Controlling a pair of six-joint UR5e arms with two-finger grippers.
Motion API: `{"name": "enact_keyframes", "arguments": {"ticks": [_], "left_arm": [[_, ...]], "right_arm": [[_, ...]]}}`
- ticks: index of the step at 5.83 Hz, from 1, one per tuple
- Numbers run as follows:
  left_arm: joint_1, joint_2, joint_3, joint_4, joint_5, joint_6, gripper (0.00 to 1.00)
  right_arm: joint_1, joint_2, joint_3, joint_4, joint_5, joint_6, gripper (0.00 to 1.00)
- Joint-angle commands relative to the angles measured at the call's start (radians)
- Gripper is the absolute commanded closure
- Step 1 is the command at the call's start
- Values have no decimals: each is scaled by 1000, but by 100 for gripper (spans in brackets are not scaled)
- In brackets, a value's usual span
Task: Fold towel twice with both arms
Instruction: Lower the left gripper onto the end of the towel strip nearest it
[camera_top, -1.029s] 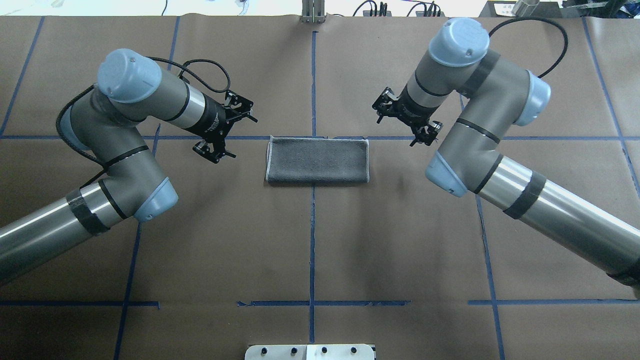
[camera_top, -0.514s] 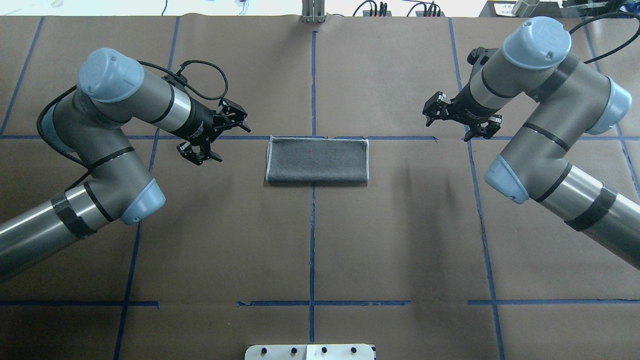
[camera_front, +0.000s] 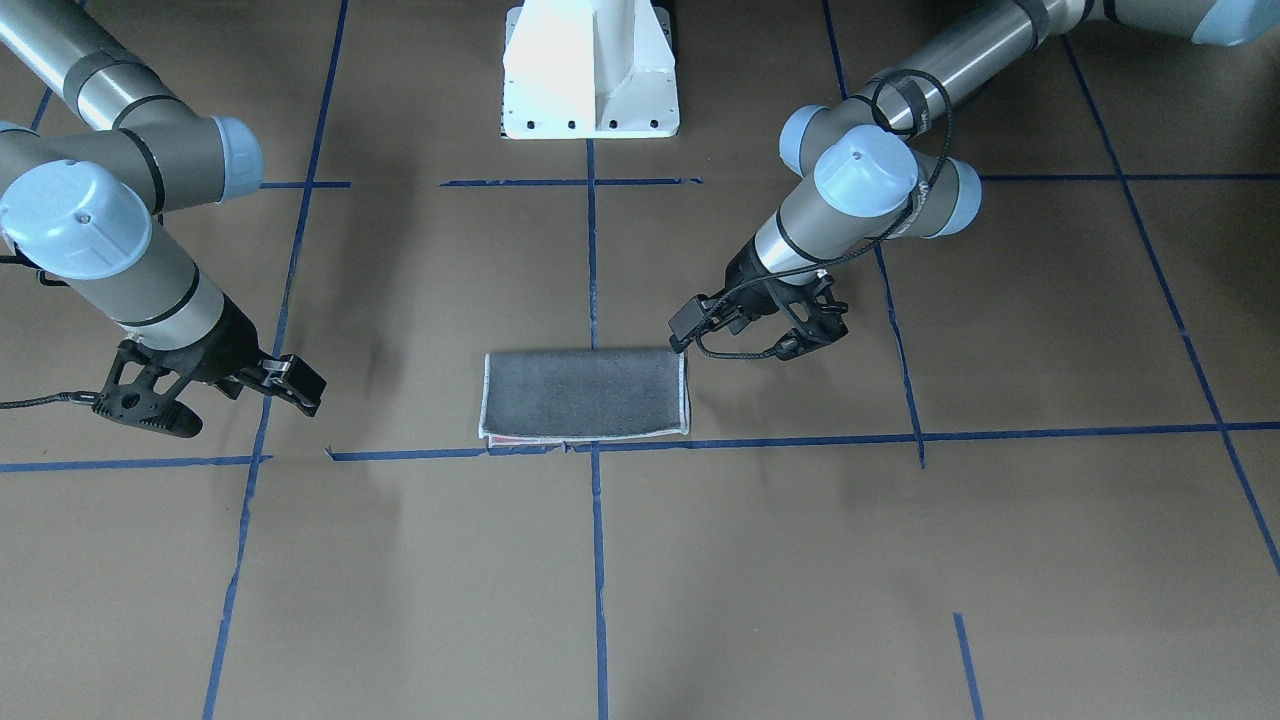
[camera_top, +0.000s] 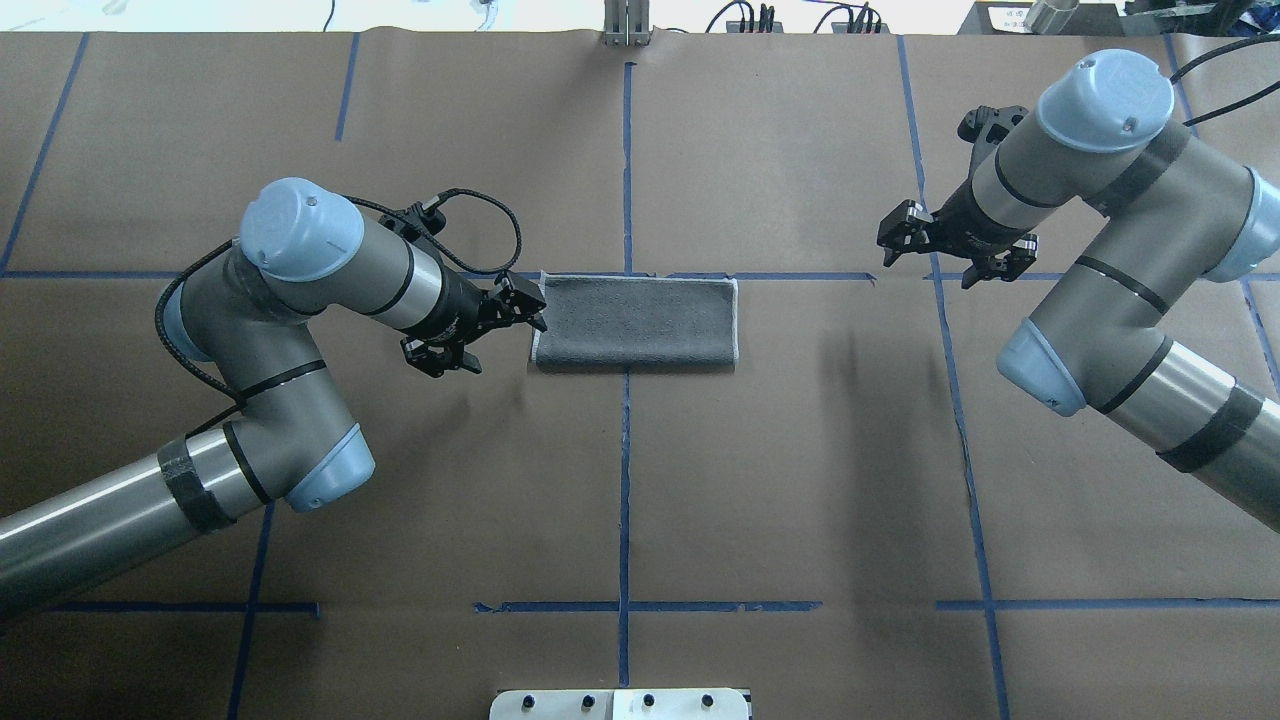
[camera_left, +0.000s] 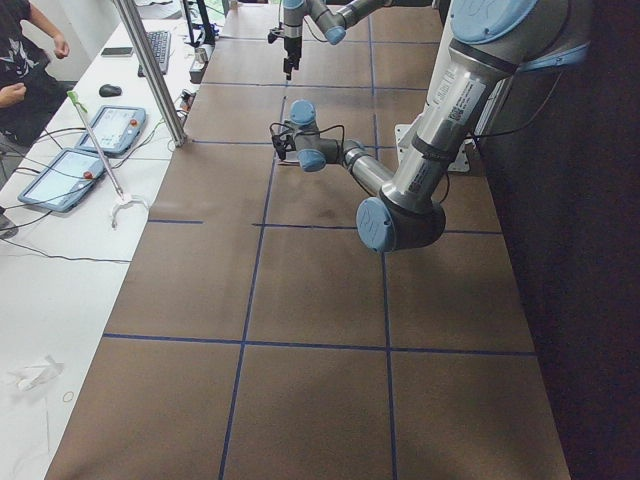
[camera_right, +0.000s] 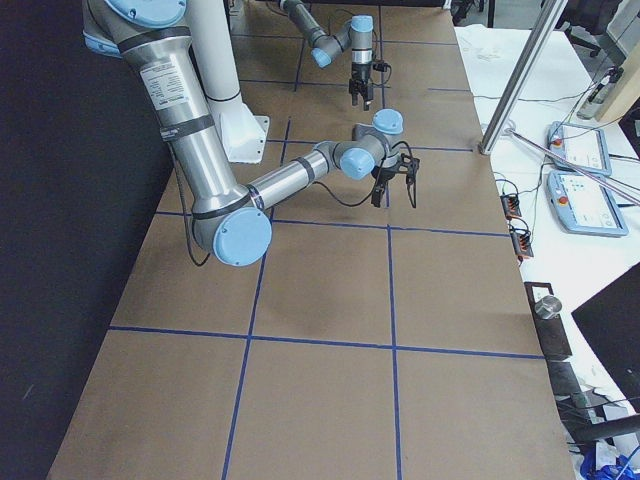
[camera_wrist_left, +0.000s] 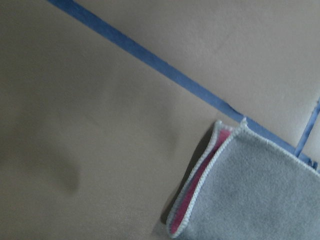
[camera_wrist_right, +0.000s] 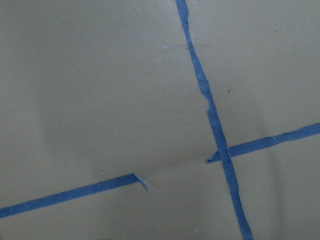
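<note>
Folded grey terry towel (camera_top: 636, 320) lies with its long axis left-right. Black left gripper (camera_top: 478, 335), jaws spread, sits beside its left end; black right gripper (camera_top: 940, 255), also spread, is well apart.

Towel (camera_top: 636, 322) on table (camera_top: 640, 480), left gripper (camera_top: 500, 340) just beside

Pretty clearly a robotics lab, nobody's home or kitchen. Two industrial arms, the left arm (camera_top: 370, 280) and the right arm (camera_top: 1150, 170), share one white pedestal (camera_front: 590, 70) with bolt holes. It sits on a big table (camera_top: 800, 480) wrapped in brown paper. Blue tape (camera_top: 624, 480) runs in a grid on all sides of the left gripper (camera_top: 492, 338). Ahead of that gripper, past the table's edge, a white bench (camera_left: 60, 250) carries two touchscreen pendants (camera_left: 58, 180), a keyboard (camera_left: 158, 45) and a mouse (camera_left: 110, 90), with a person (camera_left: 25, 70) at it. An aluminium post (camera_left: 150, 70) and plugged-in cables (camera_top: 745, 15) are on that same side.
</note>
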Motion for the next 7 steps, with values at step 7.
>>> {"name": "enact_keyframes", "arguments": {"ticks": [7], "left_arm": [[21, -70, 108, -6, 18, 20, 45]], "right_arm": [[-1, -2, 12, 1, 0, 1, 0]]}}
